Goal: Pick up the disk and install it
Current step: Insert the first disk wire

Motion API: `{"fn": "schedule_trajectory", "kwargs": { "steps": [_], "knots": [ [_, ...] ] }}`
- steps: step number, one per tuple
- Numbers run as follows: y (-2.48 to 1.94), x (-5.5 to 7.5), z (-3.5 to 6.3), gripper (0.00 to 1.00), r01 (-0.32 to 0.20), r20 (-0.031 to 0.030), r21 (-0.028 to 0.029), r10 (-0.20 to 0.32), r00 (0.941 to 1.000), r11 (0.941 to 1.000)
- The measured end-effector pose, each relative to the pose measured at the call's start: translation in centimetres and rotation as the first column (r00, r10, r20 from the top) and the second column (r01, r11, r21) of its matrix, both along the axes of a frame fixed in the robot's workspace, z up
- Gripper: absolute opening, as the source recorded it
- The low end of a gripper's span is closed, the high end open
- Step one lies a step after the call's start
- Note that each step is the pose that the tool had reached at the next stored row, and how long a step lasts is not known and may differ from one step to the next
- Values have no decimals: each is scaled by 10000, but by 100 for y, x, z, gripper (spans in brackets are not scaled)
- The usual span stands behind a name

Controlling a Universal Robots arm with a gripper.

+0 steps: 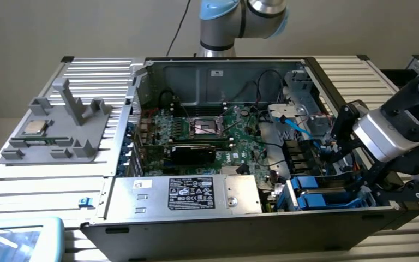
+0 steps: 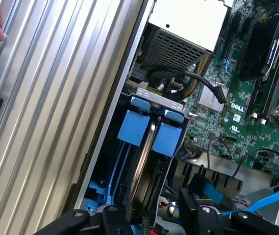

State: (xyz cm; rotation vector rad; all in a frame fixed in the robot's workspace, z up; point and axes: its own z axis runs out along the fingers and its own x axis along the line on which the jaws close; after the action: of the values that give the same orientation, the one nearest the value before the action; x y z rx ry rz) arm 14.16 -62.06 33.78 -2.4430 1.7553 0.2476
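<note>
Blue rails (image 2: 133, 128) are edging the stiff, shock-sensitive disk (image 2: 145, 161); we are judging them safest for our part-open gripper (image 2: 156, 210).

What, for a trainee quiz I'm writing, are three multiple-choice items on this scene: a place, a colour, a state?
1. Where is the CPU chip? A) on the grey fixture; B) on a shelf; C) on a chair.
2. What colour are the carrier tabs in the drive bay? A) red; B) blue; C) yellow.
3. How is the claw? A) shut on a cable; B) open at the drive bay; C) open over the CPU chip.
1 A: it lies on the fixture at the exterior view's left. 2 B: both tabs are blue. 3 B: its jaws stand apart there.
</note>
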Motion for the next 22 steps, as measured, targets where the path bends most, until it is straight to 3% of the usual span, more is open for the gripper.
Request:
{"fn": "schedule_trajectory", "kwargs": {
  "steps": [3, 4, 6, 10, 13, 20, 22],
  "knots": [
    [-1, 21, -5, 52, -6, -2, 167, 6, 10000, 9999],
    [-8, 32, -6, 52, -7, -30, 183, 7, 10000, 9998],
    [-46, 35, -6, 52, -6, -76, 192, 7, 10000, 9998],
    [-57, 36, 2, 52, -5, -108, 194, 7, 9999, 9998],
    [-98, 48, 11, 52, -5, -169, 194, 8, 9999, 9998],
    [-104, 77, 12, 49, -11, -213, 193, 15, 9998, 9998],
    [-105, 86, 11, 49, -15, -253, 193, 20, 9997, 9998]
  ]
}}
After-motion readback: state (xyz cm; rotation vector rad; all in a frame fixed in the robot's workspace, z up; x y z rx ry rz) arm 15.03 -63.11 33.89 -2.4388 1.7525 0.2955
